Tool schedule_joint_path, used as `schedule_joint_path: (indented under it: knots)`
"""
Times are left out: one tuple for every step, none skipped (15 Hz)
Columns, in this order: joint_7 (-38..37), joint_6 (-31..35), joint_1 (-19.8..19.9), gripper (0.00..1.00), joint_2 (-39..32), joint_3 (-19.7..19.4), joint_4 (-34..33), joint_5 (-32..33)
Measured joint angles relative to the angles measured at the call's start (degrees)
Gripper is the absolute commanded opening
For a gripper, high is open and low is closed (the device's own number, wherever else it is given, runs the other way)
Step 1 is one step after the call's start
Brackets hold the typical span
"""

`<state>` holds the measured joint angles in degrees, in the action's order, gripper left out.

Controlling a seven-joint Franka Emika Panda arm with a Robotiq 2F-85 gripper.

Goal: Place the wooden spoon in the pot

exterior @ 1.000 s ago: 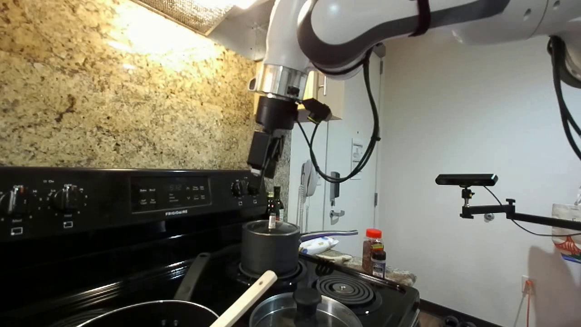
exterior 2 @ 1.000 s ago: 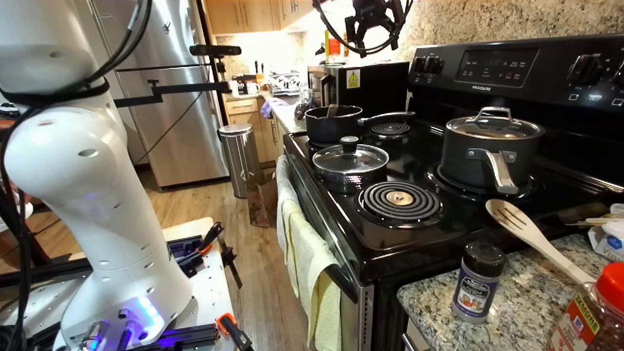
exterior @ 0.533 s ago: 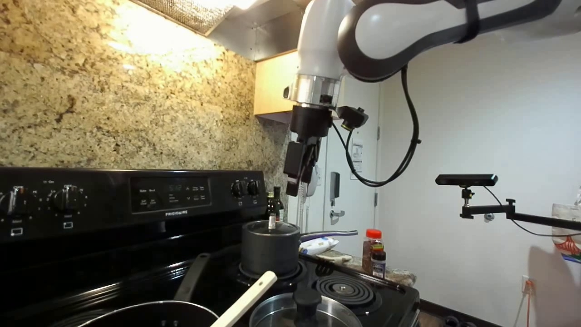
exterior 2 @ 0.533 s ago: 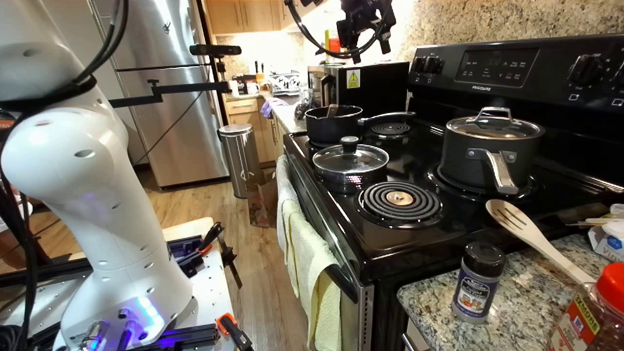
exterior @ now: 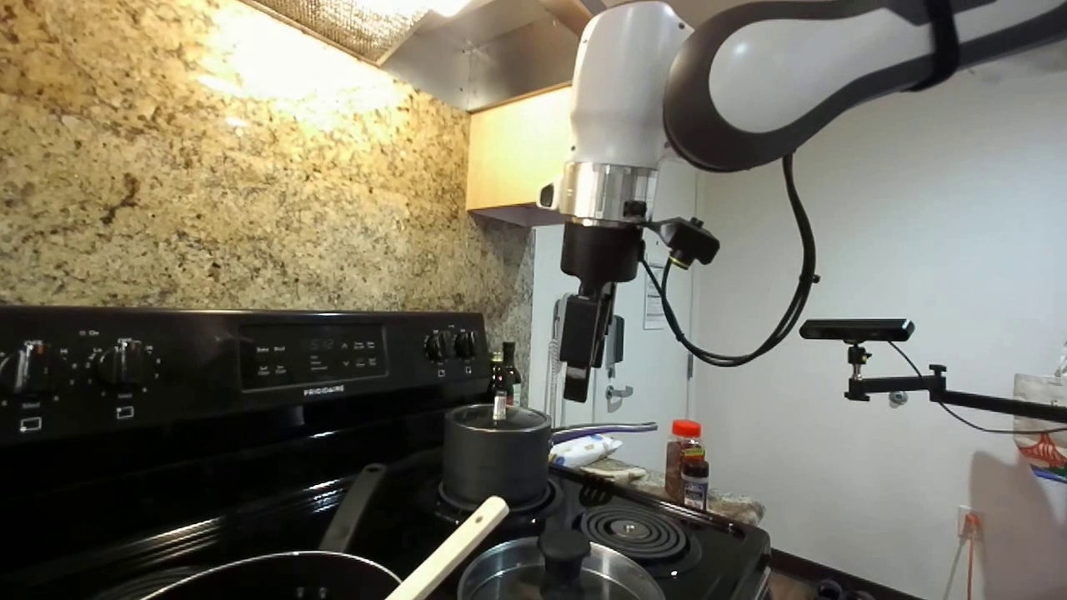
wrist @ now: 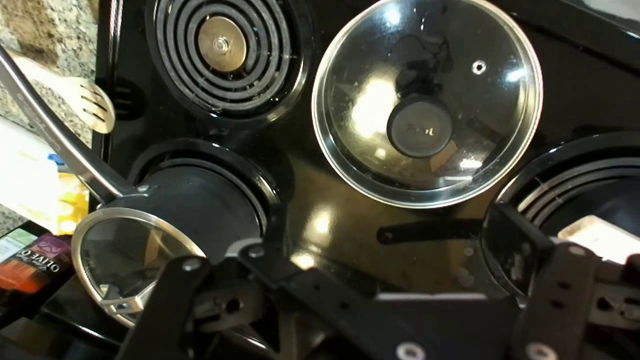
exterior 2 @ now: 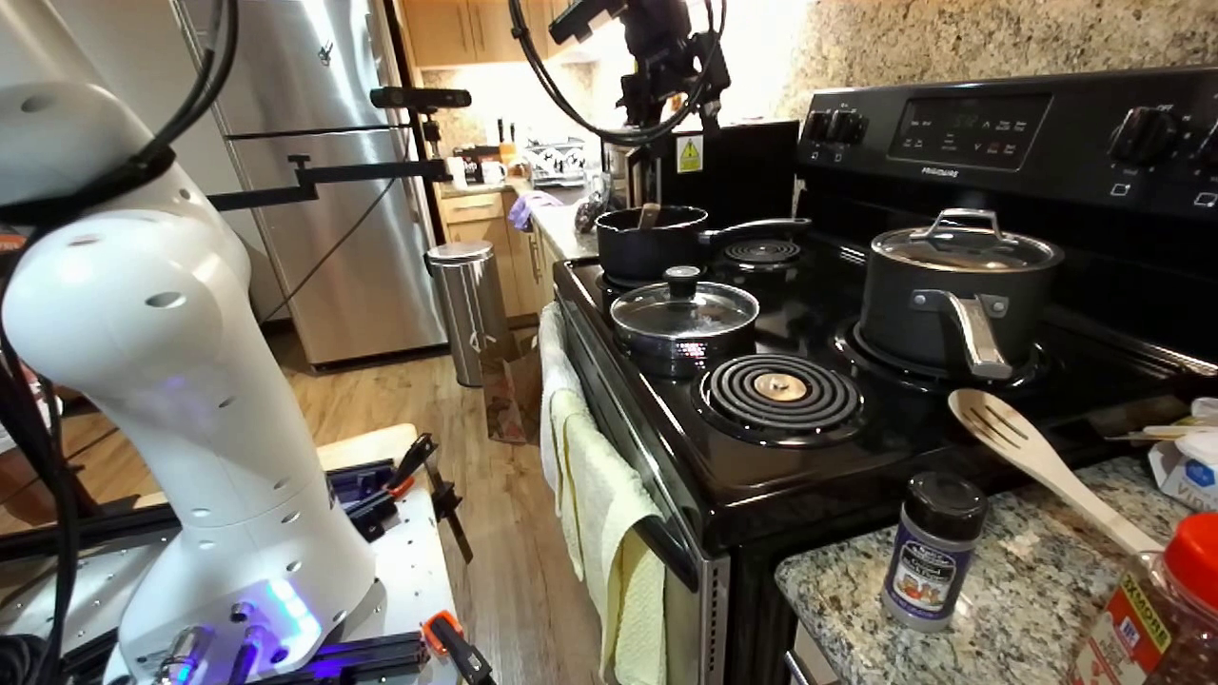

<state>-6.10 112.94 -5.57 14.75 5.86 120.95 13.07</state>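
A pale wooden spoon point(exterior: 448, 553) leans in the open black saucepan point(exterior 2: 639, 249), its handle rising over the rim. Its head is hidden in the pan; it also shows in another exterior view point(exterior 2: 650, 215). A second wooden spoon, slotted point(exterior 2: 1042, 463), lies on the counter with its head over the stove edge; it shows in the wrist view point(wrist: 92, 102). My gripper point(exterior: 583, 385) is open and empty, high above the stove, its fingers wide apart in the wrist view point(wrist: 395, 230). A pale shape behind the right finger may be the first spoon's handle.
A lidded pot point(exterior 2: 952, 314) stands on the back right burner. A glass-lidded pan point(exterior 2: 681, 333) sits between the front burners, beside a bare coil point(exterior 2: 780, 395). Spice bottles point(exterior 2: 928, 561) stand on the granite counter. The range hood point(exterior: 500, 58) is above.
My gripper has moved away from the backsplash and downward, rightward in one exterior picture and leftward in the other. The spoons, pots and lids have not moved.
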Motion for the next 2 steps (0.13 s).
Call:
schedule_joint_path:
  knots:
    - [-0.01, 0.00, 0.00, 1.00, 0.46, 0.06, 0.56, 0.00]
    - [-0.01, 0.00, 0.00, 1.00, 0.81, 0.08, 0.91, 0.00]
